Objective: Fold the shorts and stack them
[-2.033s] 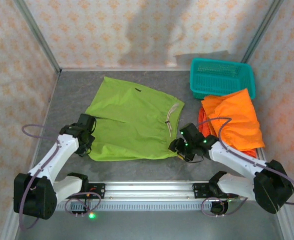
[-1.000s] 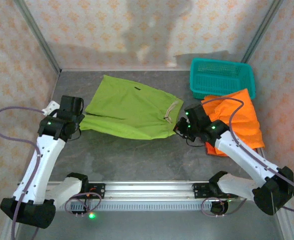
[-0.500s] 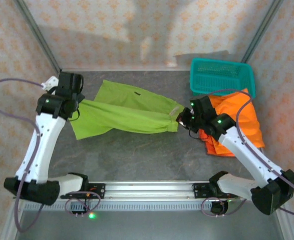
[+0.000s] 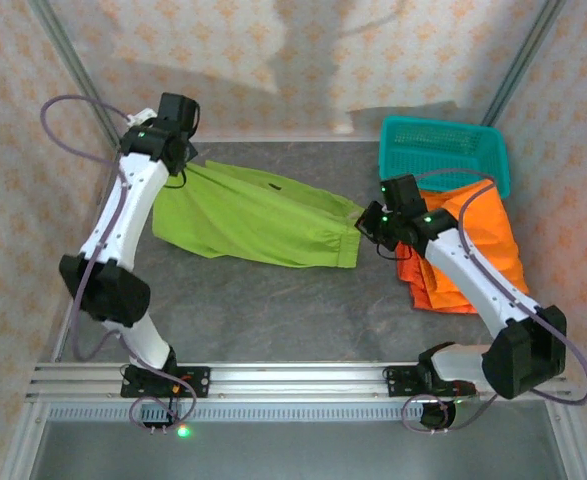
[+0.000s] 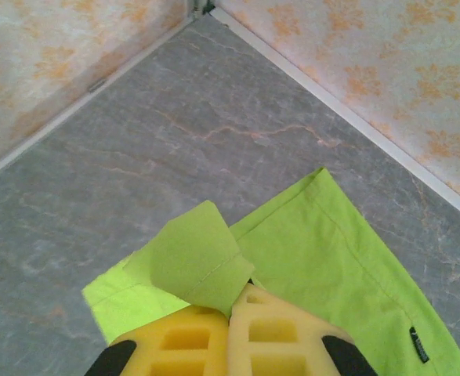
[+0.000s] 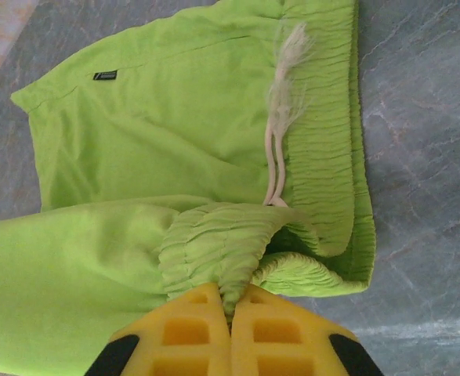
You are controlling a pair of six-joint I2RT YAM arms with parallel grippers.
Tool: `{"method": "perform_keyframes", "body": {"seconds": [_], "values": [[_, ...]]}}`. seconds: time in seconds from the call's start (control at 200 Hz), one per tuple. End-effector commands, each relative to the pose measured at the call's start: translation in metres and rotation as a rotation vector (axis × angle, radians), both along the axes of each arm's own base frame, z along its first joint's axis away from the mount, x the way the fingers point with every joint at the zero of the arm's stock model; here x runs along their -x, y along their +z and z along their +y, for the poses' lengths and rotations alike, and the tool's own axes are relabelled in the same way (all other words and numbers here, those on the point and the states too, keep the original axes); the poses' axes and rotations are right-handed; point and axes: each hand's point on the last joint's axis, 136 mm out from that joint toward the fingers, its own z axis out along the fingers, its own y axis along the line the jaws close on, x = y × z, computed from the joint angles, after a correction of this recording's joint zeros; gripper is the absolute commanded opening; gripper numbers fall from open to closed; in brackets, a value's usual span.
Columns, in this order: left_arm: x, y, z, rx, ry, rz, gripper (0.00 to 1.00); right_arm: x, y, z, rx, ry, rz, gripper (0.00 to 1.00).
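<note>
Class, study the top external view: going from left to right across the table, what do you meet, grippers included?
left gripper → lime-green shorts → right gripper → orange shorts

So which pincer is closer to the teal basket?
Right. The right pincer grips the waistband of the lime-green shorts, just in front and left of the teal basket. The left pincer grips the shorts' other end, far off to the left.

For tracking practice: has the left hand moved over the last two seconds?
Yes. The left hand, gripping the green shorts, went from near the front rail toward the back wall.
</note>
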Motion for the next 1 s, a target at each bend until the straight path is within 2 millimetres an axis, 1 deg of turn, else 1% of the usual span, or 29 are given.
{"method": "perform_keyframes", "body": {"seconds": [0.0, 0.06, 0.075, 0.085, 0.095, 0.225, 0.36, 0.43, 0.48, 0.5, 0.52, 0.545, 0.575, 0.601, 0.631, 0.651, 0.671, 0.676, 0.711, 0.746, 0.766, 0.796, 0.806, 0.851, 0.856, 0.896, 0.921, 0.946, 0.996], "values": [[-0.02, 0.009, 0.006, -0.051, 0.014, -0.015, 0.0, -0.02, 0.001, -0.008, 0.01, -0.02, -0.027, 0.0], [-0.033, 0.003, 0.005, -0.055, 0.015, -0.007, 0.0, -0.027, -0.004, -0.011, 0.007, -0.029, -0.018, 0.0], [-0.034, 0.008, 0.005, -0.054, 0.014, -0.018, 0.0, -0.029, -0.005, -0.012, 0.007, -0.032, -0.016, 0.0], [-0.04, -0.001, 0.004, -0.056, 0.015, -0.001, 0.0, -0.03, -0.006, -0.012, 0.007, -0.034, -0.014, 0.0], [-0.043, -0.005, 0.004, -0.056, 0.013, 0.007, 0.0, -0.031, -0.007, -0.013, 0.007, -0.035, -0.013, 0.0], [-0.07, -0.023, -0.001, -0.056, -0.001, 0.033, 0.0, -0.047, -0.018, -0.02, -0.004, -0.06, 0.004, 0.0], [-0.096, -0.046, -0.007, -0.049, -0.013, 0.051, 0.0, -0.065, -0.029, -0.027, -0.008, -0.082, 0.021, 0.0], [-0.109, -0.061, -0.01, -0.035, -0.02, 0.059, 0.0, -0.075, -0.036, -0.031, -0.003, -0.098, 0.035, 0.0], [-0.119, -0.07, -0.013, -0.018, -0.024, 0.059, 0.0, -0.082, -0.039, -0.034, -0.002, -0.112, 0.037, 0.04], [-0.122, -0.074, -0.014, -0.006, -0.028, 0.059, 0.04, -0.085, -0.04, -0.036, -0.001, -0.12, 0.041, 0.06], [-0.126, -0.077, -0.015, 0.011, -0.036, 0.054, 0.1, -0.088, -0.042, -0.038, -0.002, -0.127, 0.046, 0.09], [-0.132, -0.081, -0.017, 0.032, -0.044, 0.048, 0.16, -0.092, -0.042, -0.04, -0.008, -0.137, 0.047, 0.15], [-0.138, -0.081, -0.018, 0.059, -0.048, 0.034, 0.27, -0.097, -0.04, -0.043, -0.02, -0.146, 0.044, 0.22], [-0.141, -0.081, -0.018, 0.082, -0.05, 0.024, 0.37, -0.101, -0.037, -0.046, -0.029, -0.157, 0.04, 0.25], [-0.145, -0.073, -0.019, 0.112, -0.054, -0.005, 0.49, -0.104, -0.03, -0.05, -0.041, -0.171, 0.031, 0.29], [-0.147, -0.067, -0.019, 0.13, -0.058, -0.024, 0.59, -0.106, -0.024, -0.052, -0.05, -0.18, 0.018, 0.33], [-0.148, -0.059, -0.02, 0.144, -0.064, -0.043, 0.7, -0.108, -0.017, -0.055, -0.059, -0.187, 0.0, 0.39], [-0.148, -0.057, -0.02, 0.146, -0.065, -0.048, 0.71, -0.108, -0.015, -0.055, -0.06, -0.188, -0.005, 0.4], [-0.147, -0.041, -0.021, 0.165, -0.078, -0.084, 0.88, -0.109, 0.0, -0.058, -0.062, -0.197, -0.044, 0.53], [-0.143, -0.026, -0.022, 0.174, -0.088, -0.11, 0.99, -0.108, 0.015, -0.062, -0.048, -0.202, -0.084, 0.65], [-0.14, -0.016, -0.024, 0.181, -0.1, -0.127, 1.0, -0.106, 0.023, -0.064, -0.042, -0.204, -0.104, 0.7], [-0.134, -0.004, -0.027, 0.193, -0.119, -0.142, 1.0, -0.103, 0.032, -0.065, -0.045, -0.204, -0.131, 0.75], [-0.134, -0.004, -0.029, 0.199, -0.126, -0.142, 1.0, -0.102, 0.035, -0.065, -0.047, -0.203, -0.14, 0.76], [-0.123, 0.011, -0.035, 0.225, -0.162, -0.164, 1.0, -0.098, 0.044, -0.06, -0.071, -0.191, -0.169, 0.8], [-0.123, 0.009, -0.036, 0.229, -0.164, -0.159, 1.0, -0.098, 0.044, -0.06, -0.073, -0.189, -0.17, 0.81], [-0.113, 0.015, -0.042, 0.255, -0.188, -0.17, 1.0, -0.095, 0.047, -0.05, -0.101, -0.166, -0.18, 0.84], [-0.106, 0.01, -0.045, 0.269, -0.198, -0.156, 1.0, -0.093, 0.046, -0.043, -0.117, -0.145, -0.179, 0.85], [-0.101, 0.011, -0.05, 0.285, -0.213, -0.166, 1.0, -0.091, 0.045, -0.033, -0.131, -0.116, -0.172, 0.86], [-0.09, -0.002, -0.057, 0.315, -0.228, -0.151, 1.0, -0.087, 0.041, -0.01, -0.143, -0.047, -0.156, 0.88]]}}
